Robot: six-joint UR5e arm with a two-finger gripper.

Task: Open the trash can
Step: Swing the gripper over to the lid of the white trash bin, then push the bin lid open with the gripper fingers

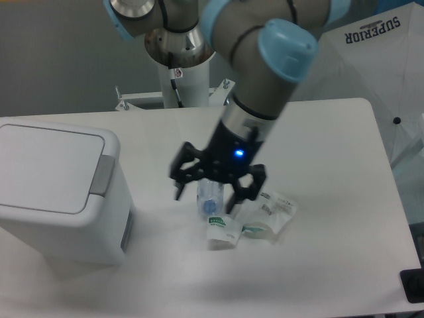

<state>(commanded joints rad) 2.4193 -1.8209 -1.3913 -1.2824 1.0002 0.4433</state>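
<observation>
The trash can (pixel 59 192) is a large white plastic box-shaped bin with rounded corners, standing upright at the left edge of the white table, toward the near side. Its flat hinged lid lies shut, and a grey rectangular push tab sits on its right edge.

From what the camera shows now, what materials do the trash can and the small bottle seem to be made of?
The trash can looks like white moulded plastic with a matte finish: rounded corners, soft even shading, a grey push tab on the closed lid. The small bottle appears to be clear thin plastic; you see through its body. The gripper hangs above it.
</observation>
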